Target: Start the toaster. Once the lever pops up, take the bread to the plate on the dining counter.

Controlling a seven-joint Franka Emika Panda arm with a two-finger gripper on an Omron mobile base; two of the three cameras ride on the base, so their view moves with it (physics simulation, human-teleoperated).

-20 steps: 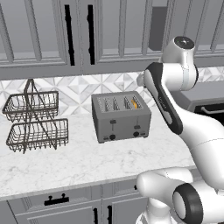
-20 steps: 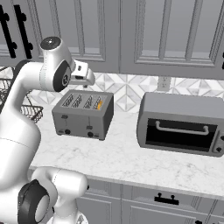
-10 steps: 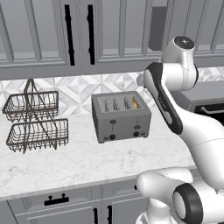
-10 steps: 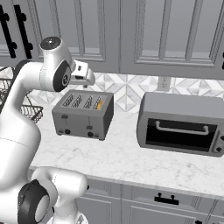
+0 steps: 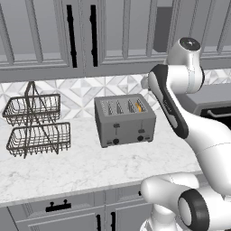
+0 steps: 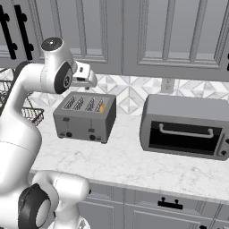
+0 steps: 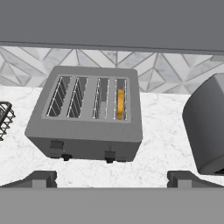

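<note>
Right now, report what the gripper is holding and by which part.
Nothing is held. The gripper is open, hanging above the toaster; the bread sits in the rightmost slot.

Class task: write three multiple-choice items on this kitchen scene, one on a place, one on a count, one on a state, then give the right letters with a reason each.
1. In the hand view, where is the bread?
A. rightmost slot
B. leftmost slot
C. on the worktop

2. How many slots has the toaster?
A. two
B. four
C. six

3. How is the gripper?
A. shut on the bread
B. shut on a lever
C. open, holding nothing

Key:
1 A: the bread sits in the rightmost slot.
2 B: the toaster shows four slots.
3 C: the gripper has its fingertips wide apart above the toaster.
</note>
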